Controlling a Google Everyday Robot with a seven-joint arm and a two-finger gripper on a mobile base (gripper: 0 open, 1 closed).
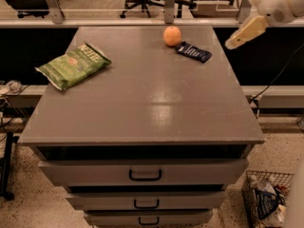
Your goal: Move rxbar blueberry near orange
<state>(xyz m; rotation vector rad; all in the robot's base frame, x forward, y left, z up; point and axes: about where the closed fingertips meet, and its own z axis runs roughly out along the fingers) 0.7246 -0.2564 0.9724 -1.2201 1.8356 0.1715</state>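
Note:
The rxbar blueberry (194, 52), a slim dark navy wrapper with white text, lies flat on the grey cabinet top (142, 94) at the far right. The orange (172, 35) sits just to its upper left, a small gap between them. My gripper (236, 37) hangs in the air off the cabinet's right edge, to the right of the bar and apart from it. It holds nothing.
A green chip bag (72, 64) lies at the left of the cabinet top. Drawers with dark handles (145, 175) face the front. A wire basket (267, 201) stands on the floor at the lower right. Office chairs stand behind a rail at the back.

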